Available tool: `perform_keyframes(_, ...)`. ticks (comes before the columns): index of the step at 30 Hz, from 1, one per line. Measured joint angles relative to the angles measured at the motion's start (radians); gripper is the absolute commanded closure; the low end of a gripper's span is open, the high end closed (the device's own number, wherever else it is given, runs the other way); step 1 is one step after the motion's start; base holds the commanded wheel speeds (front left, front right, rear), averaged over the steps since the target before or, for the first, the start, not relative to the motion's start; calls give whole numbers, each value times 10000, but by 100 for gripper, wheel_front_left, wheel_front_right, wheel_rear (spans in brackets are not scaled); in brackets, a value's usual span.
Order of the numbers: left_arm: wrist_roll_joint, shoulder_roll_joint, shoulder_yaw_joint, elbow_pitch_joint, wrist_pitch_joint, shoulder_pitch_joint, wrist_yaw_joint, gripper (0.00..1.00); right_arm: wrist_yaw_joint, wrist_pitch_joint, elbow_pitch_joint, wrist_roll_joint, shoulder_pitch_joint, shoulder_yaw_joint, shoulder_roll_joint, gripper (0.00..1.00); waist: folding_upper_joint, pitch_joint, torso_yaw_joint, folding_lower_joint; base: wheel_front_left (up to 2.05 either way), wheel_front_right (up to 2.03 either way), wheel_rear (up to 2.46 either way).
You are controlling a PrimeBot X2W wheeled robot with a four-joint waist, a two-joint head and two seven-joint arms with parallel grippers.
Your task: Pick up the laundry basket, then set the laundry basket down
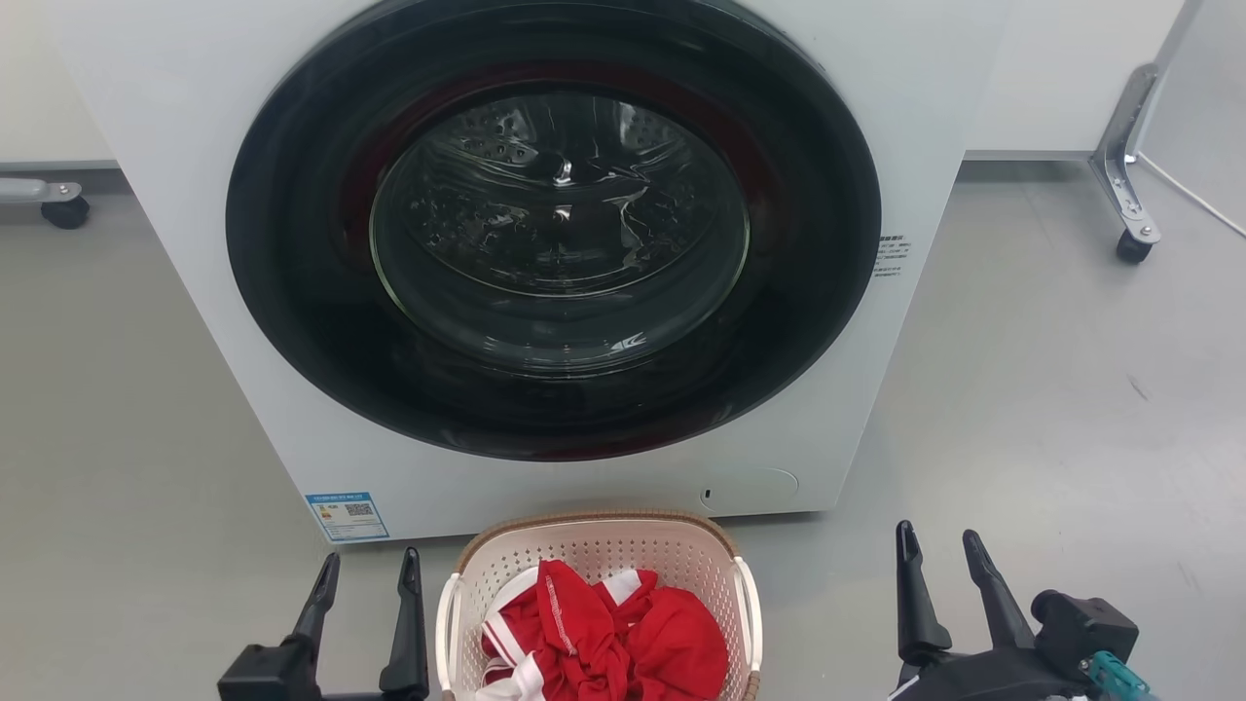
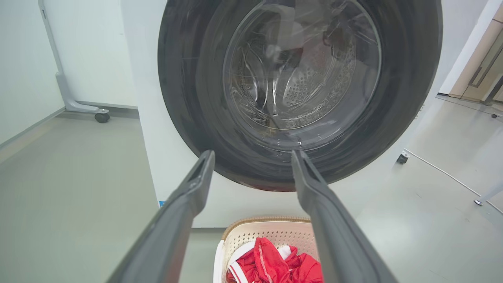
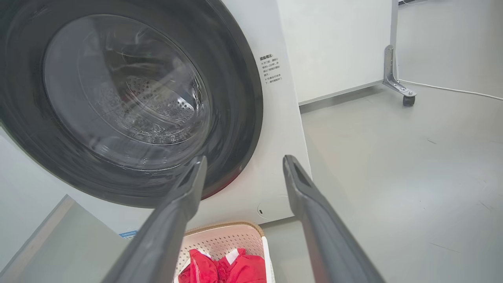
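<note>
The laundry basket, cream perforated plastic with a brown woven rim and white side handles, stands on the floor just before the washing machine, holding red and white clothes. My left gripper is open to the basket's left, apart from it. Open too, my right gripper is further off to the basket's right. The left wrist view shows the basket low between the open left gripper fingers. The right wrist view has the basket at the bottom, beneath the open right gripper.
A white front-loading washing machine with a large dark round door shut stands right behind the basket. Grey floor spreads on both sides. Wheeled metal frame legs stand at the far right and far left. A white cable runs along the floor.
</note>
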Motion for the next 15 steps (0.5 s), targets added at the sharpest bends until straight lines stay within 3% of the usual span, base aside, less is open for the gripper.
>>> perform_keyframes(15,1808,29,-228,-186,-451,188,343,0,-320,-472,-205,-1820,17,385,-25,0,0,96,-6,0,0,0,0)
